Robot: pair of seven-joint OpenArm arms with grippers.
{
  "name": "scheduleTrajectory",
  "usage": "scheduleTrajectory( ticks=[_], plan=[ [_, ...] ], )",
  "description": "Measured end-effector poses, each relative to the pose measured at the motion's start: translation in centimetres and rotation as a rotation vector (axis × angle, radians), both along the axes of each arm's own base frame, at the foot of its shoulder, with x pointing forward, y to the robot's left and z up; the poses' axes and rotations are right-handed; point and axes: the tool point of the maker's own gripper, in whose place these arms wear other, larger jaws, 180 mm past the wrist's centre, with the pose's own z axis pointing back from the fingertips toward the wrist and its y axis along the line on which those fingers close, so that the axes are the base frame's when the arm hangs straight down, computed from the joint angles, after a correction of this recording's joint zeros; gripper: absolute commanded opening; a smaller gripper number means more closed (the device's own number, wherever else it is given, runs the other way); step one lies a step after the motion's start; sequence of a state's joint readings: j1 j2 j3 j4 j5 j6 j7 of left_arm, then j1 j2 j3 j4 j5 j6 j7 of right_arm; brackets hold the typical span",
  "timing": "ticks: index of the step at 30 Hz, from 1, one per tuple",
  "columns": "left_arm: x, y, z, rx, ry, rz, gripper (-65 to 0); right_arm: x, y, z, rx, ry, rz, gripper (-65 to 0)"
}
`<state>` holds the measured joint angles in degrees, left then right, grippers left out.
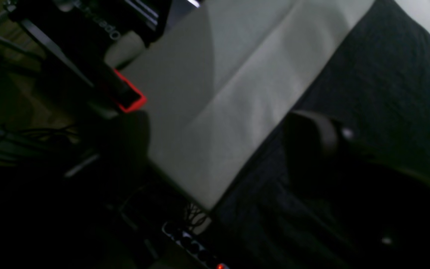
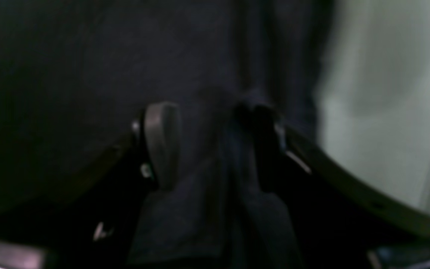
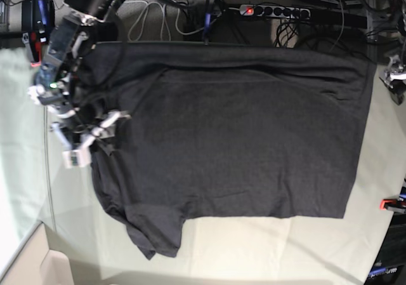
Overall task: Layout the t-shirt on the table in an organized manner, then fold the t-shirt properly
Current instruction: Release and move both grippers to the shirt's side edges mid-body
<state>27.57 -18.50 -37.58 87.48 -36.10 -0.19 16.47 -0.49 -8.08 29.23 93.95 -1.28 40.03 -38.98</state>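
My right gripper (image 2: 207, 145) fills the lower middle of this blurred view, its 2 fingers parted: a grey pad (image 2: 161, 144) on one side, a darker finger (image 2: 261, 147) on the other. A bunched fold of the dark charcoal soft fabric t-shirt (image 2: 88, 74) lies in the gap between them. Whether either pad touches it, I cannot tell. Toward 3 o'clock lies the pale grey-green cloth-covered table (image 2: 379, 112).

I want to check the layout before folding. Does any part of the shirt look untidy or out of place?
Mostly the t-shirt lies flat on the table. One sleeve at the near left corner in the base view is crumpled, and the left edge beside the right hand is bunched, with cloth between its open fingers.
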Motion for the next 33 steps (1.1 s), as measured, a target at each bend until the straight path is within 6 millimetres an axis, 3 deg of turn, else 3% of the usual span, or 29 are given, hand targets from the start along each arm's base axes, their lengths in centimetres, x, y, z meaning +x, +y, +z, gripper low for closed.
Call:
scheduleTrajectory(
  ticks=[3, 7, 16, 21, 26, 29, 33],
  plan=[
    [1.8, -0.2, 0.6, -0.007, -0.036, -0.002, -2.6, 0.3, -0.7, 0.5, -0.015, -0.009, -0.009, -32.3],
    [6.0, -0.1, 2.7, -0.010, -0.139, -0.007, -2.6, 2.4, -1.1, 1.2, -0.013, -0.036, -0.003, -32.3],
    [16.4, -3.3, 1.3, -0.195, -0.091, -0.097, -2.6, 7.0, -2.7, -1.9, 0.057, 0.058, 0.020, -32.3],
    [20.2, -4.5, -0.9, -0.117, 0.045, -0.148, -2.6, 10.1, -4.2, -1.5, 0.110, -0.015, 0.000, -32.1],
    [24.8, -5.7, -1.0, -0.100, 0.076, -0.183, -2.6, 11.8, -4.4, -2.6, 0.192, -0.044, -0.019, -32.3],
    [26.0, -5.8, -1.8, -0.051, 0.080, -0.194, -2.6, 12.3, -4.9, -3.2, 0.235, -0.071, -0.046, -32.3],
    [25.6, -6.9, -5.0, 0.017, 0.137, -0.241, -2.6, 12.3, -3.8, -4.2, 0.297, -0.100, -0.067, -32.3]
  ],
)
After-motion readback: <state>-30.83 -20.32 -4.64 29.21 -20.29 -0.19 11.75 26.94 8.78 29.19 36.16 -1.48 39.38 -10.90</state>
